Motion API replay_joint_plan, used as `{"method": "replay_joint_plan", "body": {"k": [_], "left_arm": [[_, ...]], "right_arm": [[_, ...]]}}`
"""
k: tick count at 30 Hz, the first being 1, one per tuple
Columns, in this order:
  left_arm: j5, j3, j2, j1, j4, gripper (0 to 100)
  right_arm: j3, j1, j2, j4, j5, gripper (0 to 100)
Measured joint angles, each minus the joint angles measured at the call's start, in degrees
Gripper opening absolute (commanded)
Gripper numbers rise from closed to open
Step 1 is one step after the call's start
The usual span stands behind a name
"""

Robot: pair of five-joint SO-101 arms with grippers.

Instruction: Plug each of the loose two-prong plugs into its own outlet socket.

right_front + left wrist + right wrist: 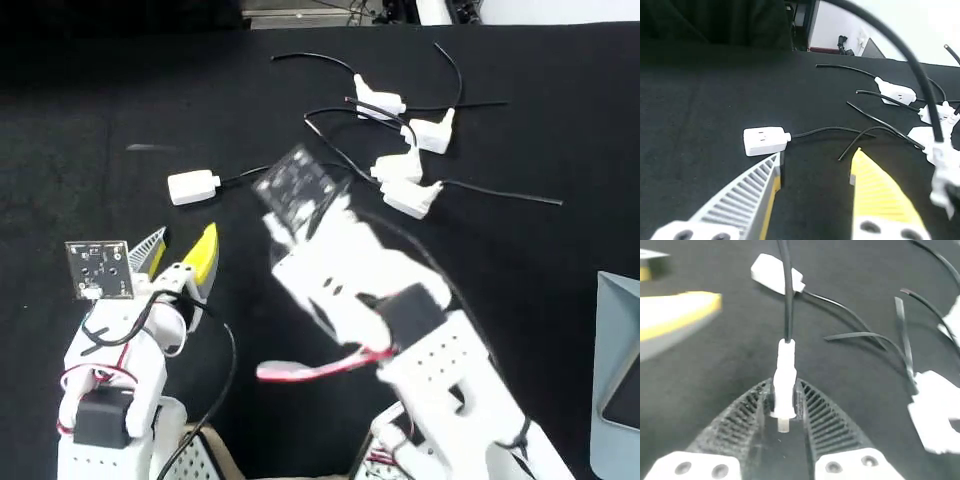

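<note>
ok, right pincer [785, 392] grips a plug [786, 365], not yet seated; left pincer [817, 156] wide by the lone socket [765, 141]. next: line it up, push home.

plug [784, 385]: white | cord [786, 290]: black | table [80, 120]: black | left fingers [880, 195]: yellow, grey

Black cloth [90, 110] over table; grey-blue bin [609, 350] at far right edge; dark object inside

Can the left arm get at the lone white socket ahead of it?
Probably yes: the left gripper is open, the socket lies just beyond its fingers with nothing between, and its cord trails off to the side.
</note>
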Motion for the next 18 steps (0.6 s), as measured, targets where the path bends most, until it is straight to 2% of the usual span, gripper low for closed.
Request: {"method": "replay_joint_plan", "body": {"k": [4,8,11,18], "left_arm": [[0.0,2.5,0.0,0.2,-3.7,23],[0.0,2.5,0.0,1.7,-4.7,23],[-0.2,2.6,0.0,4.5,-4.7,23],[-5.7,3.2,-0.3,8.4,-4.7,23]], "right_arm": [[4.2,-4.5,-3.8,-3.1,-0.8,1.1],[12.5,-8.4,-6.2,-11.5,-0.8,1.1],[17.8,-9.0,-7.2,-17.3,-1.0,1.1],[18.7,-9.0,-7.2,-18.1,-1.1,1.1]]}}
